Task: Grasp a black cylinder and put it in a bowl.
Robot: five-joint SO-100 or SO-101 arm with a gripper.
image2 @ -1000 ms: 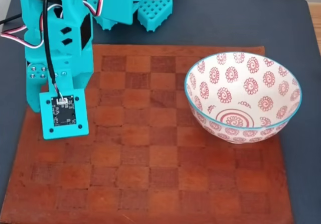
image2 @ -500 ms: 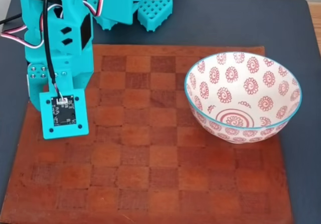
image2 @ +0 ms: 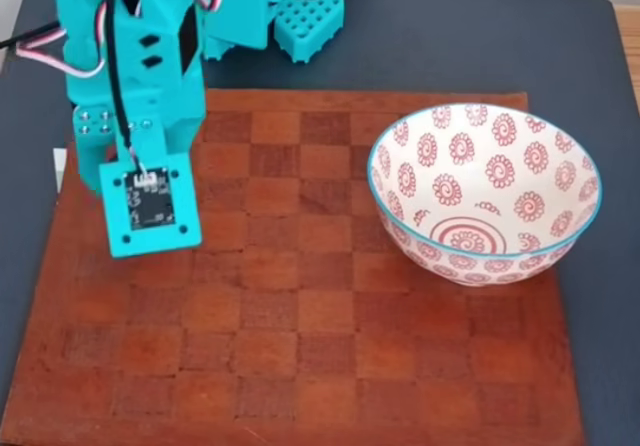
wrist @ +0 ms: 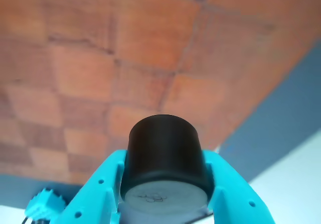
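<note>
Your claw (wrist: 163,196) is clamped on the squat matte black cylinder (wrist: 163,158), its finger bases cut off below the wrist view's edge.

Turquoise printed arm (image2: 135,76), black circuit board on square camera plate (image2: 152,203), red-white-black servo wires, silver screws

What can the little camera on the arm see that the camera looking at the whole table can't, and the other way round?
The wrist view alone shows the black cylinder clamped between the turquoise fingers of the tool, above the board. The fixed view alone shows the patterned bowl, with nothing in it, on the right of the board, and the turquoise arm at the left with a small camera board on its face. Both show the brown checkered board on the dark blue table.
</note>
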